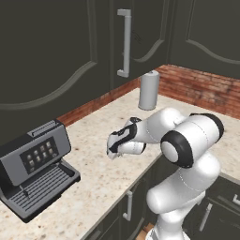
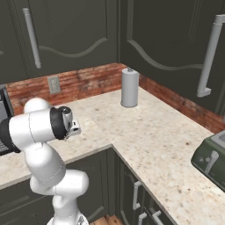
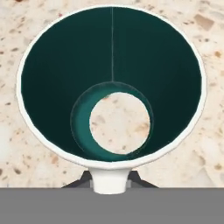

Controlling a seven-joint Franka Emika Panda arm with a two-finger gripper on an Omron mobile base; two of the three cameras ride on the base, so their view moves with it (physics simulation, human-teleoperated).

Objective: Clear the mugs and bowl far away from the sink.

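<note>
dark cabinet doors (image 1: 56, 51) wall in the whole back of what i'm looking at, with long grey handles (image 1: 124, 42) on them and a strip of red brick backsplash (image 2: 88, 81) under them. below that is the big l-shaped speckled beige counter (image 2: 158, 136) that wraps the corner, with dark lower cabinets (image 2: 132, 193) under it.

my arm (image 1: 187, 154) is the next biggest thing, folded up over the counter edge with the wrist reaching out over the stone. off to my left sits a grey coffee machine (image 1: 35, 171) with a drip grate out front. on the far right edge of the right base view i can see a dark green toaster (image 2: 213, 160) partly cut off. a grey paper towel roll (image 2: 129, 87) stands upright back in the corner near the brick, and a pale wall outlet (image 2: 54, 84) sits on the brick left of it.

smallest bit: the gripper (image 3: 110, 177) is right up against the white mug with the teal lining (image 3: 52, 65). hand view looks straight down into its mouth, counter showing beyond it. dark fingertips (image 3: 78, 180) poke out on both sides of the mug's handle (image 3: 110, 180), so i think the pincer is nearly closed on that handle, but they're mostly hidden and i can't tell for sure. the mug is over the counter on the coffee machine side, well apart from the towel roll.
</note>
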